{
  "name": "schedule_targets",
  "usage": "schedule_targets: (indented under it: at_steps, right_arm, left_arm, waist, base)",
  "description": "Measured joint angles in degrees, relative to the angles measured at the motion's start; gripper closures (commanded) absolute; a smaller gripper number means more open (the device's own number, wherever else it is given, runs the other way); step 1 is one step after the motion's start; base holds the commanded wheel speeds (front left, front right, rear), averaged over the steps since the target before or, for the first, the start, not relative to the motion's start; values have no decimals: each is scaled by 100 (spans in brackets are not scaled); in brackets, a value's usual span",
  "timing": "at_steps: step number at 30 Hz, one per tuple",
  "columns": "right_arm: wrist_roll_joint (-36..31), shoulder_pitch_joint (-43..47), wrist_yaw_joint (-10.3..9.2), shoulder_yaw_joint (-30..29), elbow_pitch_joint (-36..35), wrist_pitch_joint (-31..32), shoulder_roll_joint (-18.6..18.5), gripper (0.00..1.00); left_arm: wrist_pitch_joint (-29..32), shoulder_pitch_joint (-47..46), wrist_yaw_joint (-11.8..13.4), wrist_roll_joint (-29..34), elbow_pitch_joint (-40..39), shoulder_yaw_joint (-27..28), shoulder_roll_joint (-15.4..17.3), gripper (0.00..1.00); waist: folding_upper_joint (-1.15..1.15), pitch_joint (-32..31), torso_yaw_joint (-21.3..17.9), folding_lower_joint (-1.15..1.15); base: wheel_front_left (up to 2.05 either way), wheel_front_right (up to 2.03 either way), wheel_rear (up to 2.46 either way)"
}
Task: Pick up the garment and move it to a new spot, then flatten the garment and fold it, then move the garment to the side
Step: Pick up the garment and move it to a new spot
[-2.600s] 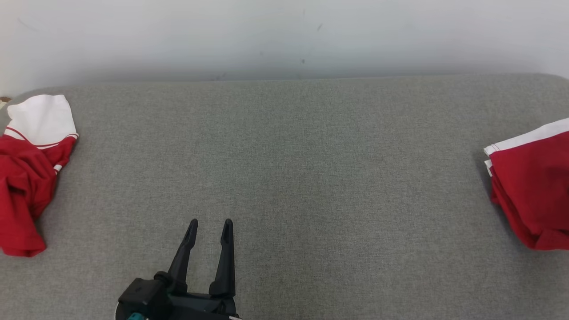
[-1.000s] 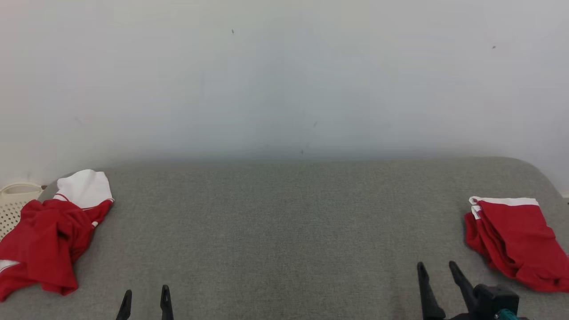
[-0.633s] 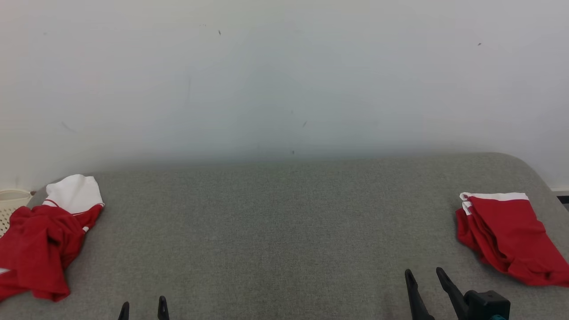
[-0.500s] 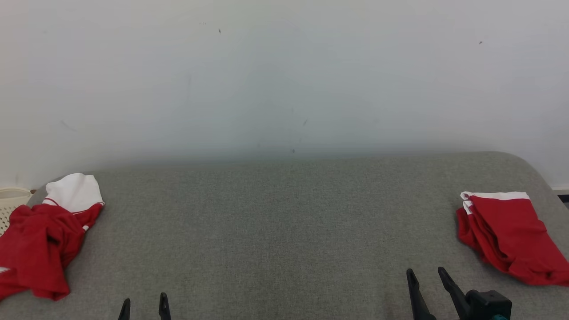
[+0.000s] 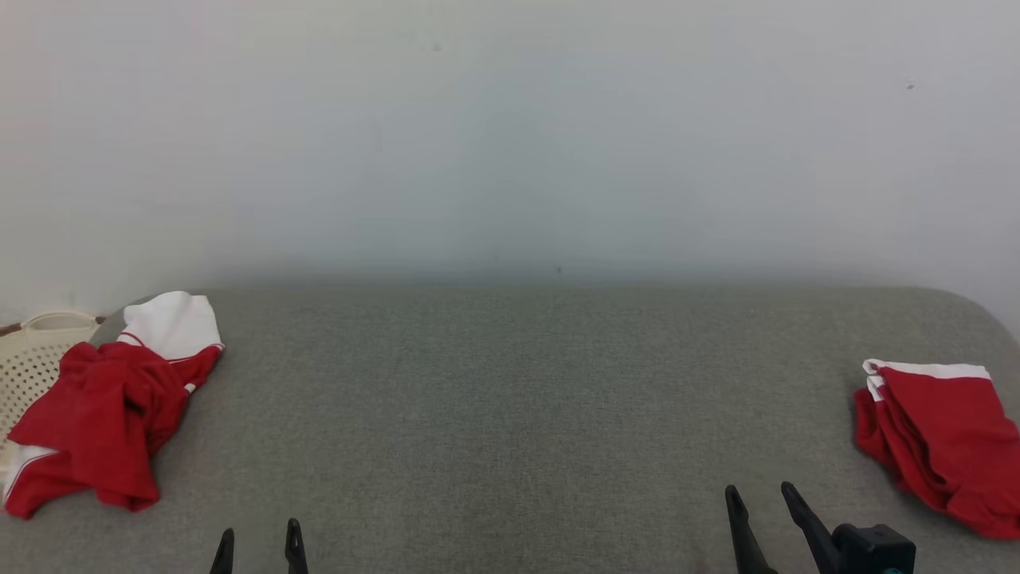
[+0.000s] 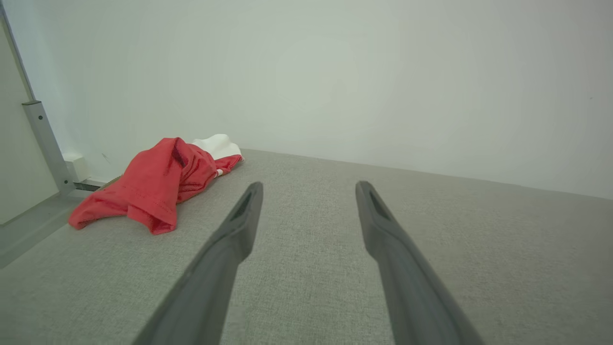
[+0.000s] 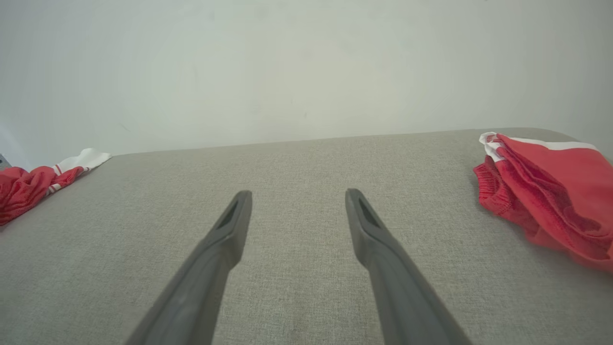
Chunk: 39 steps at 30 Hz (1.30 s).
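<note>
Head view has the grey pad (image 5: 510, 414) running across the frame, bare through its middle. At the pad's right end lies a folded garment (image 5: 940, 434), red with a white band, its layers stacked. It looks to me like a finished piece set aside, though its outer edge runs off the frame, so I can't vouch for how tidy the fold is.

At the pad's left end sits a crumpled garment (image 5: 103, 414), red with a white part toward the pad's back edge. It is bunched and not flattened, and its outer side laps onto a cream basket (image 5: 32, 359) just off that end.

Both grippers hang over the pad's near edge, holding nothing. The left gripper (image 5: 260, 534) has its fingers spread and points at bare pad, with the crumpled garment well off to its side. The right gripper (image 5: 759, 494) is spread too, near the folded garment but apart from it.

My read is that one garment is done. For the crumpled one everything is left: pick-up, carry to the pad's middle, flatten, fold, set aside.
</note>
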Motion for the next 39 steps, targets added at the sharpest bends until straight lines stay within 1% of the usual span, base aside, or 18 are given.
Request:
schedule_targets:
  at_steps: [7, 16, 21, 22, 24, 30, 34, 39]
  right_arm:
    - [111, 75, 0, 71, -41, 33, 0, 0]
    - [265, 131, 0, 202, 47, -107, -2, 0]
    - [343, -65, 0, 489, 96, -109, 1, 0]
    - [343, -191, 0, 597, 129, -109, 1, 0]
    - [342, -283, 0, 701, 175, -107, 2, 0]
    - [345, -487, 0, 944, 293, -103, 2, 0]
    - [345, -558, 0, 993, 345, -110, 1, 0]
    - [347, -634, 0, 1046, 397, -131, 1, 0]
  left_arm:
    - [-1, 4, -10, 83, 5, 29, -10, 0]
    - [0, 115, 3, 233, -68, 122, -2, 0]
    - [-1, 211, 94, 198, -323, 308, -2, 0]
    - [0, 282, 151, 188, -409, 358, -5, 0]
    - [-1, 325, 204, 182, -512, 392, -5, 0]
    - [0, 515, 383, 118, -770, 453, -14, 0]
    - [-1, 592, 444, 98, -875, 433, -22, 0]
    - [-1, 594, 450, 85, -872, 433, -23, 0]
  waist:
    - [0, -37, 436, 0]
    - [0, -88, 1285, 0]
    - [0, -86, 1771, 0]
    - [0, -56, 1931, 0]
    - [0, -11, 2064, 0]
    - [1, 190, 2318, 0]
    - [1, 291, 2409, 1]
    - [1, 325, 2442, 1]
  base:
    - [0, 0, 0]
    - [0, 0, 0]
    - [0, 0, 0]
    - [0, 0, 0]
    - [0, 0, 0]
    - [0, 0, 0]
    - [0, 0, 0]
    - [0, 0, 0]
